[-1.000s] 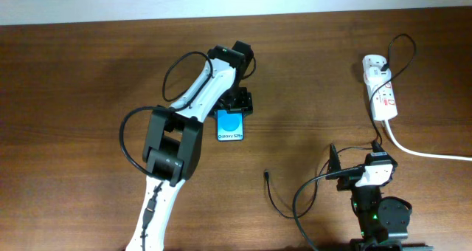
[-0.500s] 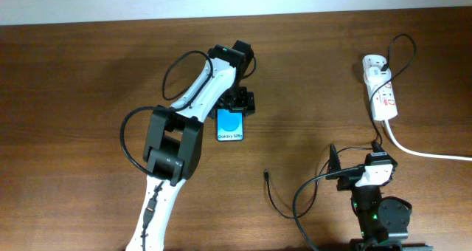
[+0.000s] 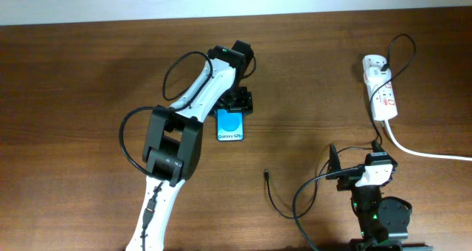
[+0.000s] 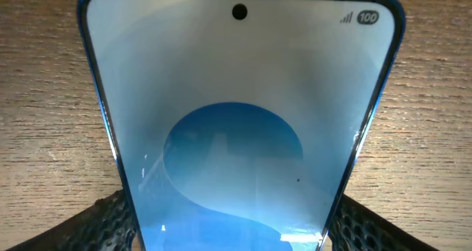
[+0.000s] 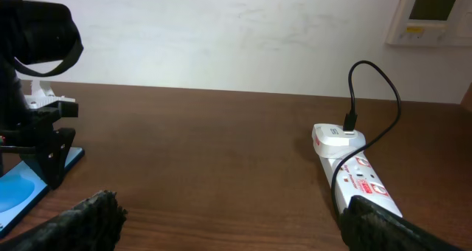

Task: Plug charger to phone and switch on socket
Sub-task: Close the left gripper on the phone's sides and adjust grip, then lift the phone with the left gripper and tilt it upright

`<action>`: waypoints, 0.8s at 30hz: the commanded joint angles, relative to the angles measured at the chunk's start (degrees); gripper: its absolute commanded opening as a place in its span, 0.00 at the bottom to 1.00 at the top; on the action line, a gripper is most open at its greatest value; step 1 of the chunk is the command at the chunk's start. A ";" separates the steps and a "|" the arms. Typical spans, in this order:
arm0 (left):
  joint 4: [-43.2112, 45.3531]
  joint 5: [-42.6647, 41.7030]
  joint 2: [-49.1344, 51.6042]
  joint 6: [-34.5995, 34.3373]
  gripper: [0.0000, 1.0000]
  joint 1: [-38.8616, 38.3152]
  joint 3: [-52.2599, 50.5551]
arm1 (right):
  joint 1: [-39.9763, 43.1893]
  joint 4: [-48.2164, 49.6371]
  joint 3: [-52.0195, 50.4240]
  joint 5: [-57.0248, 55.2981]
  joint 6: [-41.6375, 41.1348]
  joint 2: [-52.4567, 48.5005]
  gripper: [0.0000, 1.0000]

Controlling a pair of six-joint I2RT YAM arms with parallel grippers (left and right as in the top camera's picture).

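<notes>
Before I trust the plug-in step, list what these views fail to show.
- Overhead: one end of the phone lies under the left gripper; the charger tip is too small to read.
- Left wrist: the near end of the phone is cut off by the lower edge; no port shows.
- Right wrist: the near end of the socket hides behind the right gripper; switch positions are unreadable.

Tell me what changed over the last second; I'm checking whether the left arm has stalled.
Nothing visibly moved. The left gripper stays closed around the phone's far end, the right gripper stays open and empty, and the charger and socket lie as before.
</notes>
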State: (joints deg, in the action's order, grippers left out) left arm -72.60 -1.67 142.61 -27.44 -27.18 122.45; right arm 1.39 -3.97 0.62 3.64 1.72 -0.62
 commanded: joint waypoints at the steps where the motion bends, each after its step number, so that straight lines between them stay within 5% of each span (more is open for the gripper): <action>1: 0.09 1.88 1.79 0.09 0.83 0.35 -2.38 | -0.37 -0.35 -0.31 -0.48 -0.24 0.42 0.98; 24: -11.30 1.86 1.27 0.11 0.79 0.35 14.16 | -0.37 -0.35 -0.31 -0.48 -0.24 0.42 0.98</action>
State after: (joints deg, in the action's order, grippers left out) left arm -83.00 -0.58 143.92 -27.44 -27.18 135.15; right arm 1.39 -3.97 0.62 3.64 1.69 -0.62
